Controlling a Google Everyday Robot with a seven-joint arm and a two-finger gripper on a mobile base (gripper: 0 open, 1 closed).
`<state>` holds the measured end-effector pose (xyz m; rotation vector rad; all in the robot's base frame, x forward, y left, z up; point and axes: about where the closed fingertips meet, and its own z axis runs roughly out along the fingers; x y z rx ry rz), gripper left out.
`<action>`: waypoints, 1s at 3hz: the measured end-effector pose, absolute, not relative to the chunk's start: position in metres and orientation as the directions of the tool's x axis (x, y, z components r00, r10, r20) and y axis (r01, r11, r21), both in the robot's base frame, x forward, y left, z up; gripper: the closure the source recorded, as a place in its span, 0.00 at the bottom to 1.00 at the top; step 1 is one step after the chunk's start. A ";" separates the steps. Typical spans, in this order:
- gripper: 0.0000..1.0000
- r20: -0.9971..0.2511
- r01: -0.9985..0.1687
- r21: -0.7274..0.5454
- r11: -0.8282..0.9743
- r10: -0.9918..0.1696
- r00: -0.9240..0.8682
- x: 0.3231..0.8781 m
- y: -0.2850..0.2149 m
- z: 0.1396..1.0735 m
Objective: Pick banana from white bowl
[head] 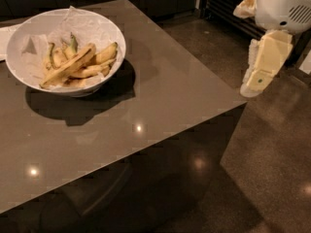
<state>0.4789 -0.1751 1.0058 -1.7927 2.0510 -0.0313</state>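
Note:
The white bowl (pixel 109 30) stands at the back left of the dark table, lined with crinkled white paper. The banana (pixel 68 67), long, yellow and brown-streaked, lies diagonally across the bowl on top of shorter bananas with greenish stems (pixel 73 41). My gripper (pixel 256 79) hangs cream-coloured below the white arm housing (pixel 284 6) at the far right. It is off the table's right edge, pointing down, far from the bowl and holding nothing that I can see.
The table's right corner (pixel 243 101) lies just left of the gripper. A dark polished floor (pixel 272 169) spreads to the right and front. A dark grille or cabinet (pixel 223 4) stands behind the arm. White paper (pixel 5 38) lies at the left edge.

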 end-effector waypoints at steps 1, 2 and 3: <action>0.00 -0.304 -0.948 -0.302 0.100 -0.953 -0.004 0.497 -0.146 1.015; 0.00 -0.306 -0.947 -0.306 0.098 -0.952 0.001 0.499 -0.144 1.016; 0.00 -0.343 -0.938 -0.329 0.107 -0.939 0.014 0.510 -0.139 1.016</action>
